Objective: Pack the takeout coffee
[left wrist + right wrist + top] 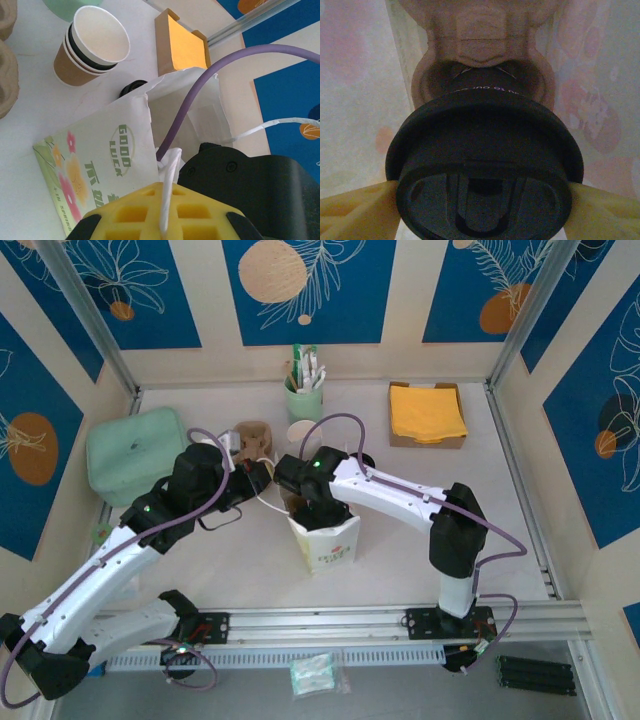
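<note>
The white printed paper bag point(328, 543) stands open mid-table. My left gripper point(258, 480) is shut on its white twisted handle point(169, 175), pinched between the yellow pads point(125, 212). My right gripper point(318, 508) reaches down into the bag's mouth. Inside, in the right wrist view, the takeout coffee's black lid point(485, 165) sits between the yellow fingers point(355, 210), above a brown pulp carrier point(485, 35) at the bottom of the bag. The lid hides the fingertips and the cup body, so contact with the cup cannot be told.
Nested lidless paper cups point(303, 432) and a loose black lid point(132, 87) stand behind the bag. Further round are a pulp carrier point(252, 440), a mint-green box point(135, 452), a green holder of sachets point(304, 390) and orange napkins point(427, 412).
</note>
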